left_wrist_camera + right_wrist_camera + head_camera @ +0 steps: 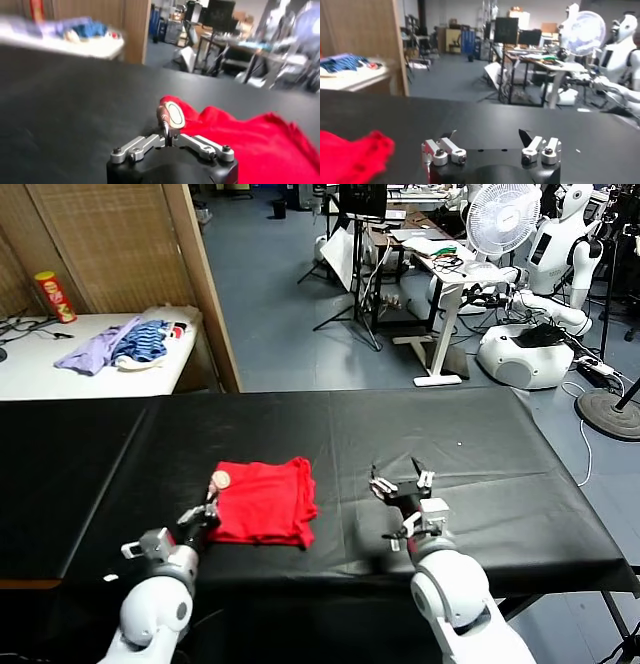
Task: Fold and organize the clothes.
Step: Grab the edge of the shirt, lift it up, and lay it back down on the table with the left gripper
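- The red shirt [264,502] lies folded on the black table [480,434], near the front edge and a bit to my left of the middle.
- It looks like a rough square with soft, wavy edges.
- At its far left corner a bit of the brown-and-white print [220,479] is turned up so it shows.
- My left gripper [207,512] is right at that corner.
- My left fingers [165,131] are pinched tight together, and the wrist view shows the corner of the shirt [240,135] with the print [170,114] caught between them.
- That bit of cloth stands up a little above my fingers, and the remainder of the shirt lies flat on the table to the right of it.
- My right gripper [402,484] is on the other side, apart from the shirt, well above the black cloth.
- My right fingers [525,136] are spread wide and hold nothing.
- In the right wrist view I can see the edge of the shirt [350,155] off to one side, not touching that gripper.
- Far back on my left is a white table [40,369] with a lilac cloth [95,349] and a blue striped cloth [150,342] lying side by side on it.
- A red can [55,296] stands upright on that white table too.
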You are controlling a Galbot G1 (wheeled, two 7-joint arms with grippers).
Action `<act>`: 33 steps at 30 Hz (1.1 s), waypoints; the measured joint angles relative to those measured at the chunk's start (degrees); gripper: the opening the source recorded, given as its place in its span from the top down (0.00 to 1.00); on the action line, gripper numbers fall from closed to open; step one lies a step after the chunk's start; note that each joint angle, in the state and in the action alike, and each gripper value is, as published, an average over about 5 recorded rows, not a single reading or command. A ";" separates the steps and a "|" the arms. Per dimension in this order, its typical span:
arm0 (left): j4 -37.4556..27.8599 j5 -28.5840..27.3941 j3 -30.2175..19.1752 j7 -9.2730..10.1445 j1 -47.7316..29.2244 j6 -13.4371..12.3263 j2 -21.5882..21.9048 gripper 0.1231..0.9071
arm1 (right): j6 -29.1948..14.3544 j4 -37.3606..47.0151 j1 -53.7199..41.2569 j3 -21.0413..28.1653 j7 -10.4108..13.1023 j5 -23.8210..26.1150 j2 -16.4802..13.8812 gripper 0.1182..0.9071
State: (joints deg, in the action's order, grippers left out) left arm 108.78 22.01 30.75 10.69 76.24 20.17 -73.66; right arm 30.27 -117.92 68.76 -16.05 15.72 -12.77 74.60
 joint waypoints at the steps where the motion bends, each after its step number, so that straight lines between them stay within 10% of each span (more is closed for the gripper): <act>1: 0.08 -2.99 0.21 -0.26 0.10 -0.01 0.53 0.97 | 0.07 -0.10 0.17 -0.19 -0.01 0.04 -0.02 0.14; 18: 4.10 -31.72 9.20 -0.25 2.07 0.33 16.92 0.97 | 0.35 -0.33 0.39 -0.30 0.04 0.27 0.56 0.14; 33: 7.22 -20.64 -7.46 -1.00 2.18 -2.31 6.60 0.96 | -0.24 -0.06 1.50 0.31 -2.60 -1.51 0.22 0.14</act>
State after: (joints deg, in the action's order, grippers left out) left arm 115.99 1.37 23.29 9.69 78.43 17.85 -67.06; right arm 30.03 -117.99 70.26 -15.75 13.12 -14.28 74.82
